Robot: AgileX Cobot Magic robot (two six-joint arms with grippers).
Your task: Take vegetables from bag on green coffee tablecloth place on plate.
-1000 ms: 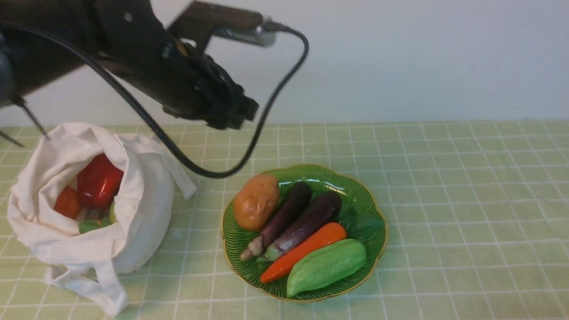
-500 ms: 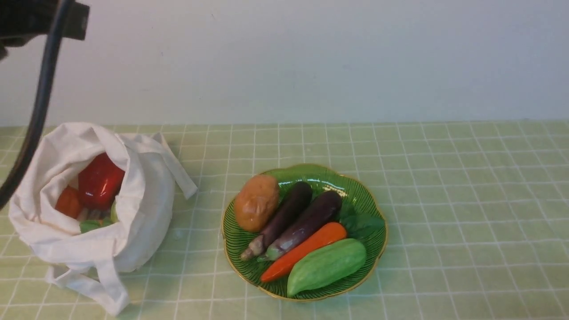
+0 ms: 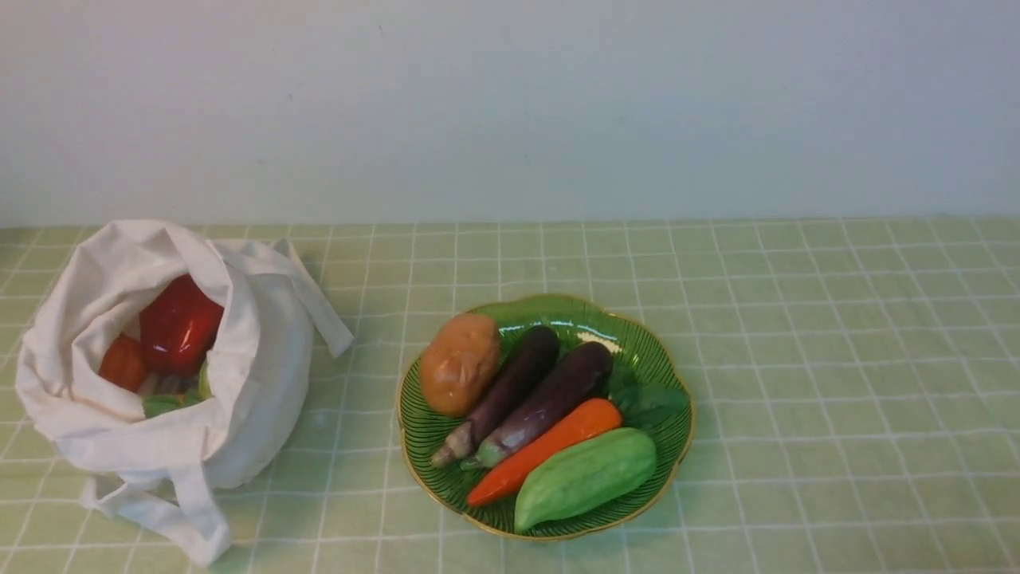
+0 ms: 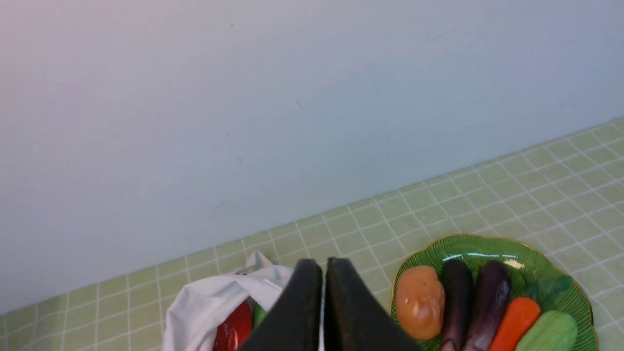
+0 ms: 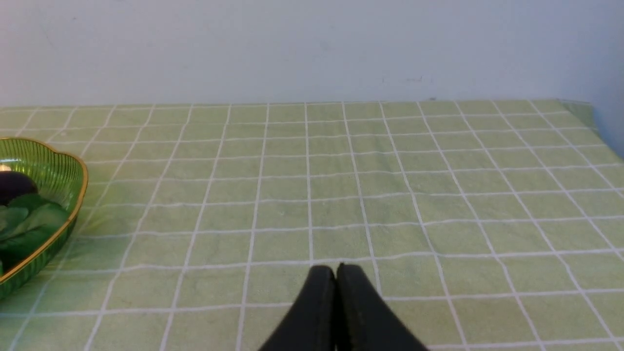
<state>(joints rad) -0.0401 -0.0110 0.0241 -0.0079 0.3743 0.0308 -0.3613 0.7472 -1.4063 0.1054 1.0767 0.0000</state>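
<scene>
Cloth of the white bag [image 3: 255,383] is seen slumped at the left of the green coffee tablecloth [image 3: 837,335], with its mouth open upward. A glossy red bell pepper [image 3: 179,323] is lodged inside, touched on its left by a small red tomato [image 3: 122,363]. Something green [image 3: 159,405] lies below them and cannot be identified. One strap handle [image 3: 319,307] is laid out toward the plate.

The left claw [image 4: 322,292] is shown only in its wrist view. It is clenched on nothing, and the bag is seen beyond its tips.

Near the middle, apart from the bag, the plate [image 3: 641,339] is set on the cloth. From left to right, five things are laid on it touching side by side:
- a brown-orange potato [image 3: 460,363]
- a purple eggplant [image 3: 514,383]
- a second eggplant [image 3: 558,395]
- an orange carrot [image 3: 550,450]
- a pale green gourd [image 3: 586,478]

Dark leaves [image 3: 649,402] are tucked at the plate's right.

The right claw [image 5: 335,287] is likewise clenched on nothing and is held over the cloth to the right of the plate.
</scene>
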